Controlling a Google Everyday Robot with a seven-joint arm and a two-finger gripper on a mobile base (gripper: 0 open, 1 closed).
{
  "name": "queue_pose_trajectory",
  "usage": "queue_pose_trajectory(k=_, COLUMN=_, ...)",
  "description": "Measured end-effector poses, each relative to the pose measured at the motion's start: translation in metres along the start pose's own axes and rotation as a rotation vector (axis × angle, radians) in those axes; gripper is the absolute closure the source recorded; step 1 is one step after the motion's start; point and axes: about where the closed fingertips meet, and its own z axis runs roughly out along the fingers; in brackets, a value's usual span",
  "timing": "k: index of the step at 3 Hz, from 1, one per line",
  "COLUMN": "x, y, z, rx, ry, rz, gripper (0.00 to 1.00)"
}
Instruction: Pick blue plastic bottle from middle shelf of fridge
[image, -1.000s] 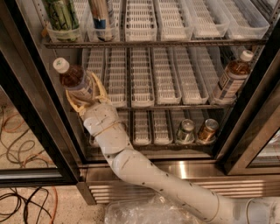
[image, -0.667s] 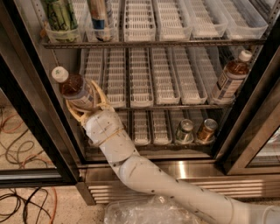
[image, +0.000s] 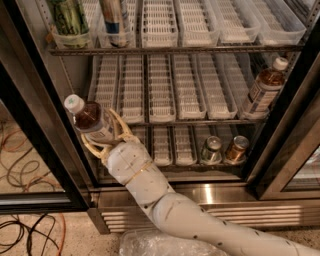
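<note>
- The gripper (image: 102, 134), at 9 o'clock in the view, has its fingers clasped around the blue plastic bottle (image: 91, 119).
- The bottle tilts, cap toward 10 o'clock, before the left end of the middle shelf (image: 165, 121).
- Inside the fridge (image: 200, 192), a second bottle (image: 262, 90) stands at 2 o'clock on that shelf, with two cans (image: 224, 149) below it.

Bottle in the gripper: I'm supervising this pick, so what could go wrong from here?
1. The bottle is tilted, held low on its body by the gripper, at the left edge of the fridge; it might slip or pivot.
2. Its cap sits close to the black door frame, so pulling out could knock it there.
</note>
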Motion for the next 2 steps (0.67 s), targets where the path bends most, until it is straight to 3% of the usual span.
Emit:
queue_pose_trajectory(k=1, x=0.002, y=0.004, z=-0.028, rx=0.005, ry=0.052, rz=0.023, gripper=1.0)
queue_pose_trajectory(k=2, x=0.004, y=0.004, z=-0.061, rx=0.057, ry=0.103, rz=0.037, gripper=1.0)
